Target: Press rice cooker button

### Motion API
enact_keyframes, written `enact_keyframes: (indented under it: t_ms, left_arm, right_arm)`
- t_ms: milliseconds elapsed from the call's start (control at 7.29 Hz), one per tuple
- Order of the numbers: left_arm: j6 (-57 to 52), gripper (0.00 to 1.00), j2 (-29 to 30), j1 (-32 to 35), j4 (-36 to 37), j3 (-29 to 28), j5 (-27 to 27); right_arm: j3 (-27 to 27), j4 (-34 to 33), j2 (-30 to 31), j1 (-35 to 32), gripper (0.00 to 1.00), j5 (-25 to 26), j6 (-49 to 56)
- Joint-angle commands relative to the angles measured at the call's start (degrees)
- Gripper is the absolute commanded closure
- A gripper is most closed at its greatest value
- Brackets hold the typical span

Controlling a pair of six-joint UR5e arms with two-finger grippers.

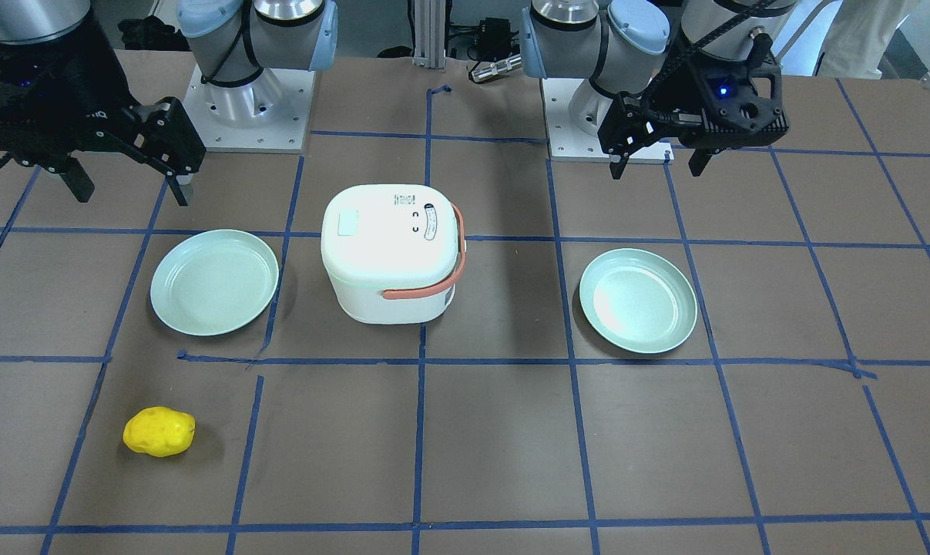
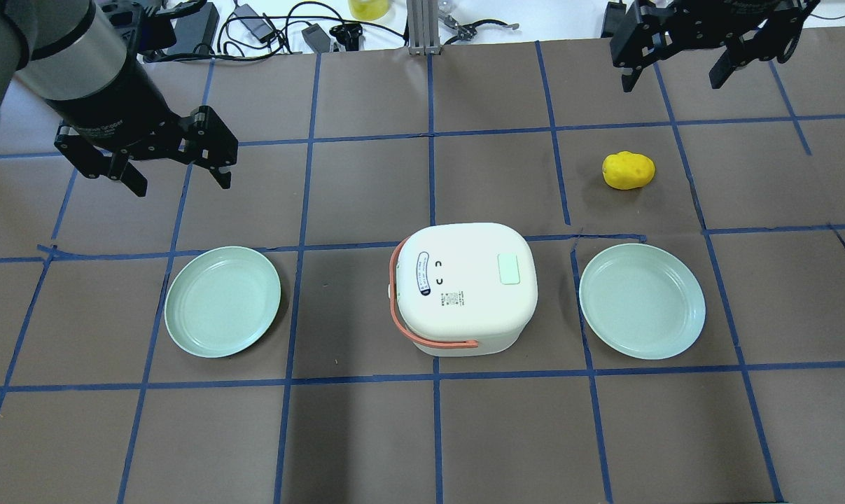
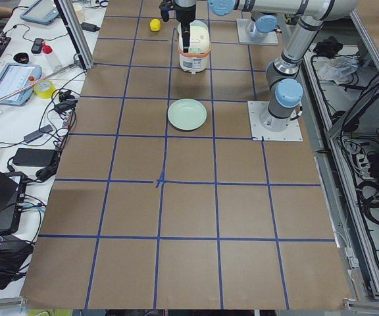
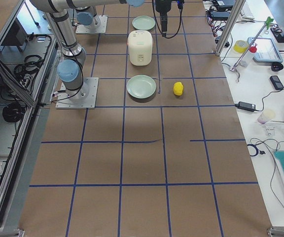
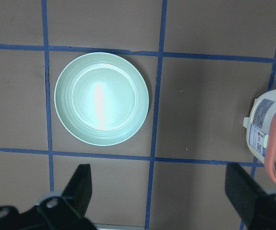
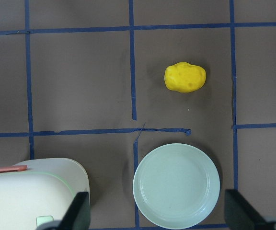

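Rice cooker [image 2: 464,287], white rounded plastic with an orange handle, sat closed (lid flat) at the brown table's [image 2: 366,434] middle, between two pale green round plates [image 2: 222,301] [image 2: 641,301]. Further out the left gripper [image 2: 182,183] hovered, fingers spread wide; then a lumpy yellow toy potato [image 2: 628,170]; farthest, the right gripper [image 2: 673,82], fingers likewise apart.

Spread across the brown, blue-taped tabletop [image 2: 366,434]: a white rice cooker [image 2: 468,287] midway between its ends, the left plate [image 2: 222,301] and right plate [image 2: 641,301] flanking it, and a yellow potato [image 2: 628,170] nearer the far edge, beyond the right plate.
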State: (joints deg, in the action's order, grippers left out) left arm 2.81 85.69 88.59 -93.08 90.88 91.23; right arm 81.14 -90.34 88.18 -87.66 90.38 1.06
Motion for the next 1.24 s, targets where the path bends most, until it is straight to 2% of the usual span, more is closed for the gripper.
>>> enact_keyframes:
  t_ms: [0,549,686,824,1098]
  left_arm:
    - [0.1,0.00,0.0,0.0,0.0,0.0,0.0]
    - [0.0,0.00,0.0,0.0,0.0,0.0,0.0]
    - [0.0,0.00,0.0,0.0,0.0,0.0,0.0]
    - [0.0,0.00,0.0,0.0,0.0,0.0,0.0]
    - [0.0,0.00,0.0,0.0,0.0,0.0,0.0]
  right_arm:
    - [0.1,0.0,0.2,0.0,0.00,0.1,0.0]
    - [0.2,0.4,0.2,-0.1,0.00,0.1,-0.1]
    - [0.5,0.5,0.3,-0.3,0.05,0.0,-0.3]
    - [0.7,1.0,0.5,-0.5,0.26,-0.1,-0.3]
    - [3.7,3.7,2.9,-0.8,0.72,-4.8,-0.5]
